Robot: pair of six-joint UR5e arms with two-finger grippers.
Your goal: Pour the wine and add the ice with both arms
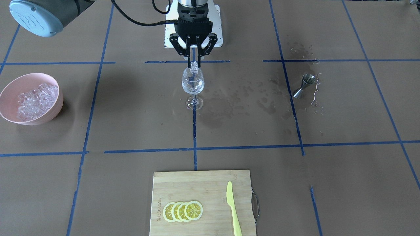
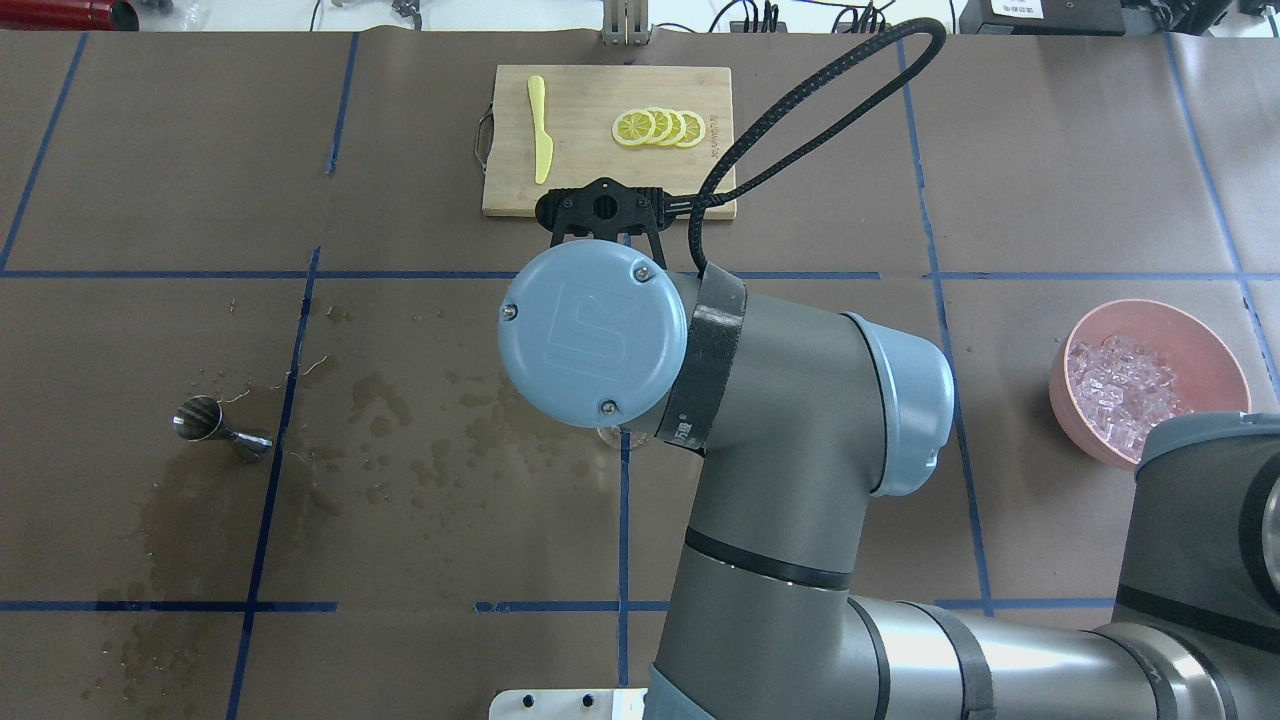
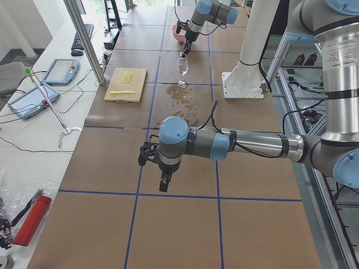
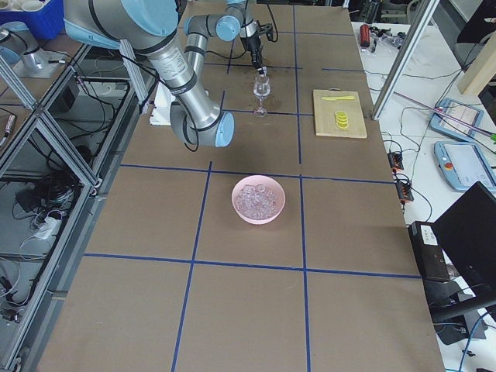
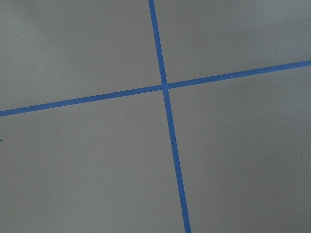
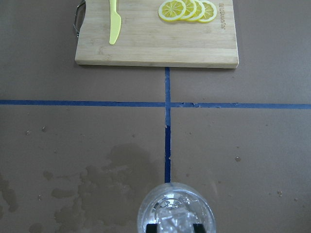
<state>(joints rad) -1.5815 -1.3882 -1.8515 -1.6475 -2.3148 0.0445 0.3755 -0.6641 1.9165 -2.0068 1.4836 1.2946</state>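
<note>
My right end effector (image 1: 194,60) is pinched on one ice cube (image 1: 194,67), top centre, just above the wine glass (image 1: 193,84). Careful: released off-centre, it may clip the rim, bounce onto the wet counter (image 1: 131,124), or topple the glass.

Table (image 1: 131,124), contents by position:
- Bowl (image 1: 52,113): towards the end on the robot's right; ice (image 1: 36,100) in it.
- Wine glass (image 1: 193,83): table centre, upright, well apart from the bowl.
- Right gripper (image 1: 194,60): directly above the glass's mouth, an ice cube (image 1: 194,66) between its fingertips.
- Jigger (image 1: 303,86): towards the robot's-left end.
- Wet patches (image 1: 229,101): between glass and jigger.
- Cutting board (image 1: 197,186): at the edge opposite the robot, in line with the glass. On it, lemon slices (image 1: 183,211) towards the robot's right and a knife (image 1: 233,209) towards its left.
</note>
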